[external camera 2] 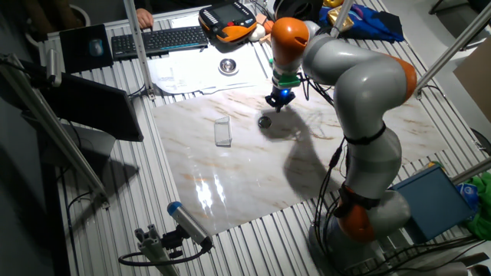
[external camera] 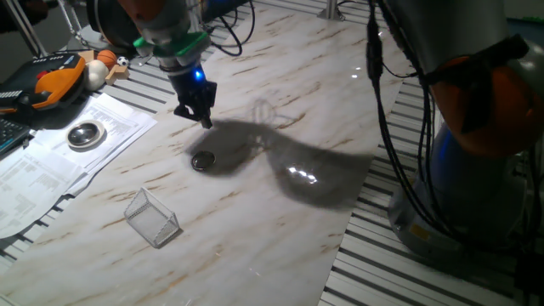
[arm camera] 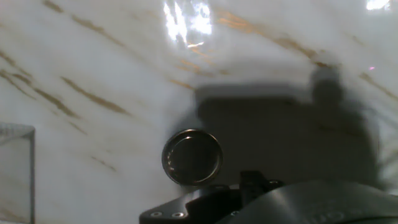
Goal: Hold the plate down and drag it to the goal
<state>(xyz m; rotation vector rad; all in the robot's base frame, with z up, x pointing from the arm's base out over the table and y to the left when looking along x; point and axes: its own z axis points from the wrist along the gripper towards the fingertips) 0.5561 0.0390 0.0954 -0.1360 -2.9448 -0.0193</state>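
Small silver plate (external camera: pixel 203 160) lies flat, well apart from mesh goal (external camera: pixel 152 217).

On the white marble-patterned tabletop (external camera 2: pixel 245 176), the small round silver metal plate (external camera 2: pixel 265 121) lies beside the see-through wire-mesh box (external camera 2: pixel 222 131), apart from it. The black two-finger gripper (external camera 2: pixel 277 102) hangs just above the plate, seemingly not touching; its jaws are too small to read.

A big round silver dish (external camera: pixel 85 134) sits on white printed papers (external camera: pixel 59 157) at the left side of the marble table (external camera: pixel 280 212). Near it lie an orange and black controller (external camera: pixel 53 78) and a white ball (external camera: pixel 94 74). A black keyboard (external camera 2: pixel 157 40) lies farther back.
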